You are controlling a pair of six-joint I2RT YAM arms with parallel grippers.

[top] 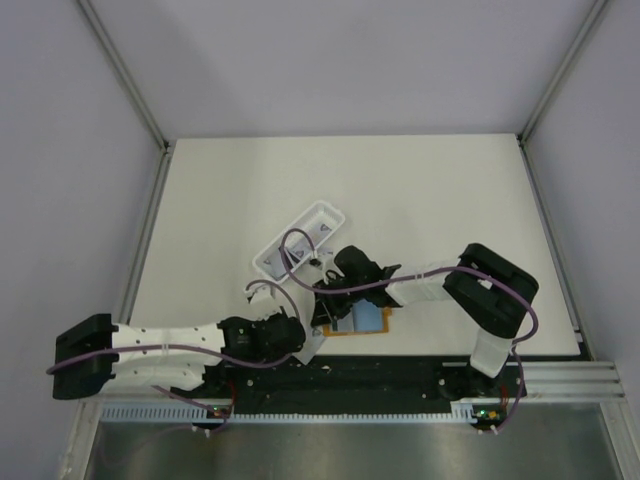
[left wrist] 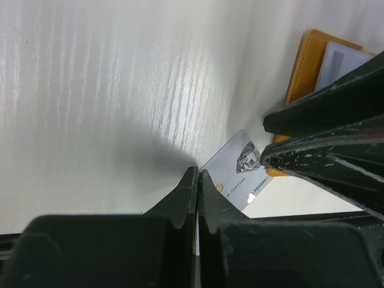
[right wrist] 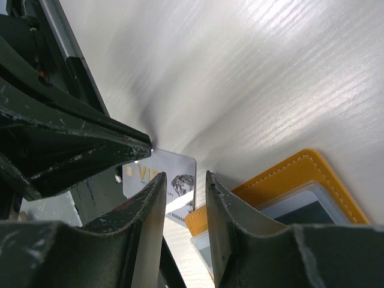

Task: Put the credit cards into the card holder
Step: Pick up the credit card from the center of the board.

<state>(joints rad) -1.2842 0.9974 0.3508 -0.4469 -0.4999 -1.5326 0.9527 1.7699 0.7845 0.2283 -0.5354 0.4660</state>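
Note:
The orange-tan card holder [top: 345, 331] lies near the table's front edge, with a blue-grey card [top: 368, 319] in its open side. It also shows in the left wrist view [left wrist: 303, 66] and the right wrist view [right wrist: 294, 174]. A grey credit card [left wrist: 237, 171] with a diamond picture sits tilted at the holder's corner, also seen in the right wrist view [right wrist: 173, 165]. My left gripper [left wrist: 197, 173] is shut, its tips pinching this card's edge. My right gripper [right wrist: 186, 177] is partly shut, its fingers straddling the card and the holder's edge. In the top view both grippers meet at the holder's left end.
A long white plastic tray [top: 300, 240] lies slanted just behind the grippers. The black base rail [top: 400, 375] runs close along the holder's near side. Grey walls enclose the table on three sides.

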